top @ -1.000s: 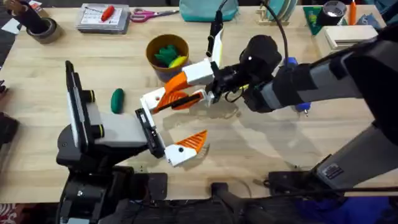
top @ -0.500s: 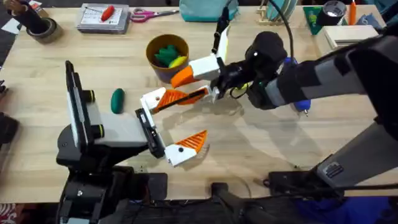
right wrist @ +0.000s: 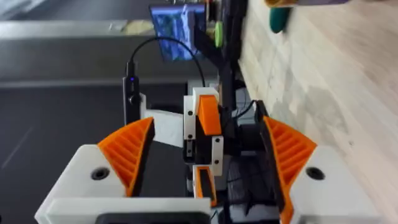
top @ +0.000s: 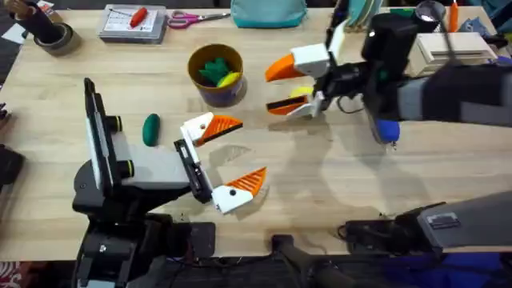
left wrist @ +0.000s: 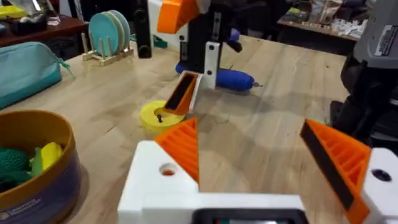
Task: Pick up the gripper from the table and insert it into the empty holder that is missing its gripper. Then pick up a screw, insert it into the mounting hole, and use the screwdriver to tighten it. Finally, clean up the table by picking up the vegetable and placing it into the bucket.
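Note:
The gripper [top: 222, 126], a small orange wedge, sits on the white holder [top: 194, 130] of my left arm, and again [left wrist: 181, 145] on that holder [left wrist: 155, 186], beside a mounting hole. My left gripper [top: 252, 148] is open and holds nothing. My right gripper [top: 269, 90] hangs open and empty to the right of the bucket [top: 216, 74], well clear of the holder. The blue screwdriver [top: 386, 130] lies under the right arm. The dark green vegetable [top: 150, 128] lies on the table left of the holder. In the right wrist view, the wedge [right wrist: 209, 115] shows between my open ribbed fingers [right wrist: 127, 155].
The bucket holds a bright green leafy toy [top: 213, 68] and a yellow toy [top: 228, 79]. A flat yellow ring [left wrist: 157, 116] lies below the right gripper. A tape roll [top: 50, 36], a tray [top: 133, 24] with a red-handled tool, scissors [top: 196, 17] and a teal pouch [top: 268, 11] line the far edge.
My right gripper has drawn back from the left arm's holder toward the far right and stands open. The orange wedge stays on the holder. The left arm has not moved.

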Robot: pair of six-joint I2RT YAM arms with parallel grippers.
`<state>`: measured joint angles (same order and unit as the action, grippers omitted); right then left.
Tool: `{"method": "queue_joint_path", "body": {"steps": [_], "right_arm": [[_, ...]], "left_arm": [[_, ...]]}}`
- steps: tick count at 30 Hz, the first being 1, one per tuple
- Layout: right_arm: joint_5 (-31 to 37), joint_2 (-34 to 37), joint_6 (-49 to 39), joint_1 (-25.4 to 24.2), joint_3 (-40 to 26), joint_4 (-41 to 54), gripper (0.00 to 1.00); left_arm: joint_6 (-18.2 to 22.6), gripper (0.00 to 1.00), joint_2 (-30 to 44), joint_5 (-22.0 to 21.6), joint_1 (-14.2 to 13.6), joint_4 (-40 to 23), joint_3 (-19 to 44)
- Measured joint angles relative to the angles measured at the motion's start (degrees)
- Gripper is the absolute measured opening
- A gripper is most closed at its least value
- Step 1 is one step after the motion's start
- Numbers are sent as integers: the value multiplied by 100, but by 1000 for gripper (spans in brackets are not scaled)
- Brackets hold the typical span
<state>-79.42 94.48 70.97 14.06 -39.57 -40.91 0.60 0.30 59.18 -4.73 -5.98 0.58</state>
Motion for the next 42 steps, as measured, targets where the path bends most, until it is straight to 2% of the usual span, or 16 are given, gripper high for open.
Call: {"method": "queue_joint_path", "body": {"steps": [6,14,19,23,27,33,38,42], "right_arm": [[174,-878,-1685,-523,-4,2253,995],[1329,-2254,-3576,-1056,-125,5046,995],[2414,-2879,-4850,-1277,-799,7342,995],[3524,-3036,-5730,-1303,-1633,8786,995],[4657,-3036,-6272,-1110,-2406,9408,995],[6113,-3036,-6728,-509,-3020,9845,995],[6762,-3034,-6890,-34,-3082,9990,995],[6980,-3035,-6912,57,-3082,10396,995]], "left_arm": [[0,986,1,2,0,1,0],[0,986,0,15,0,0,0],[0,986,0,17,0,0,0],[0,986,0,17,0,0,0],[0,986,0,17,0,0,0],[0,985,0,17,0,0,0],[0,985,0,17,0,0,0],[0,986,0,17,0,0,0]]}}
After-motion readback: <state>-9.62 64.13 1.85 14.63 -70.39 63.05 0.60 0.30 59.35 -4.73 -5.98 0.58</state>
